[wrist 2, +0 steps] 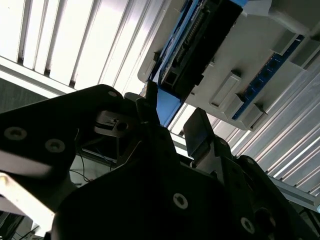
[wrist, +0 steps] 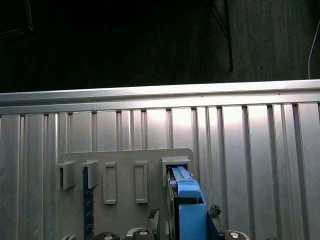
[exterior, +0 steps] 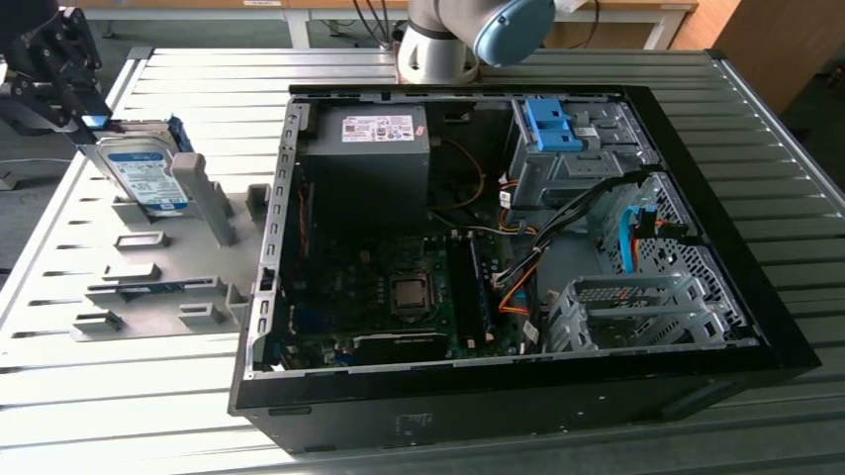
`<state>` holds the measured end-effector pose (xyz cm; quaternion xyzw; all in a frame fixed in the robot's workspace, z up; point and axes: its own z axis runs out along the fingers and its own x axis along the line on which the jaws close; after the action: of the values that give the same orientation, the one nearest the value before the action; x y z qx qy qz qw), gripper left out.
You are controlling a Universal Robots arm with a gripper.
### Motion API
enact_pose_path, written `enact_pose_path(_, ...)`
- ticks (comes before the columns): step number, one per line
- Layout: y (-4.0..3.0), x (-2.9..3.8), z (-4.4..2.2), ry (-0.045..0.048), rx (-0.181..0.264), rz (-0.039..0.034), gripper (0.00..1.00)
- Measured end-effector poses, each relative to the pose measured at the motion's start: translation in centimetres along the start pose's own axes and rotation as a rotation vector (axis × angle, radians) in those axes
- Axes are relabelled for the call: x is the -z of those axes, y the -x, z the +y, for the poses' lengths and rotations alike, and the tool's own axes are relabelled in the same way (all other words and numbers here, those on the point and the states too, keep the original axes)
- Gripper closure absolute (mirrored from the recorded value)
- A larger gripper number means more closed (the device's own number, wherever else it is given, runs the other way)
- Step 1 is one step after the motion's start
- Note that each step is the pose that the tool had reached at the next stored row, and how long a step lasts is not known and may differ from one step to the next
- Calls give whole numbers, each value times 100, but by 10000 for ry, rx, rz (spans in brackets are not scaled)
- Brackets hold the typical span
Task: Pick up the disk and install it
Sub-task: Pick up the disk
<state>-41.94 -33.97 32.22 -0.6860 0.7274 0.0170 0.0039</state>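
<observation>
The disk, silver with a white-and-blue label and a blue frame, stands upright on its edge in a slot of the grey holder plate at the exterior view's left. My black gripper hangs at the disk's upper end. In the first wrist view the disk shows edge-on, with my gripper straddling it and a small gap at each fingertip. In the second wrist view the disk's dark underside sits just beyond the open gripper.
An open black computer case lies to the exterior view's right of the holder, with a black power supply and a drive cage carrying a blue bracket. A thin blue strip lies on the holder. The ribbed metal table ends close behind the holder.
</observation>
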Motion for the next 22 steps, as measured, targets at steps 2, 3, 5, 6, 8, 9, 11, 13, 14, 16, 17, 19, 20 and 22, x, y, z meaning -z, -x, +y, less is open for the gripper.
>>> enact_pose_path(2,0,0,0,-1,0,0,51)
enact_pose_path(3,1,-1,0,-1,0,0,51)
enact_pose_path(5,8,-14,1,-3,6,-1,50)
enact_pose_path(6,17,-25,2,0,15,0,44)
enact_pose_path(8,42,-55,3,-1,32,-1,44)
enact_pose_path(9,49,-74,6,-2,35,-1,44)
enact_pose_path(11,54,-111,22,0,40,0,44)
enact_pose_path(13,54,-147,34,2,60,1,44)
enact_pose_path(14,53,-165,33,3,95,2,44)
enact_pose_path(16,52,-201,32,5,212,6,44)
enact_pose_path(17,52,-220,32,6,253,7,44)
enact_pose_path(19,51,-256,38,8,321,12,44)
enact_pose_path(20,50,-275,43,7,334,17,44)
enact_pose_path(22,48,-309,55,7,337,45,44)
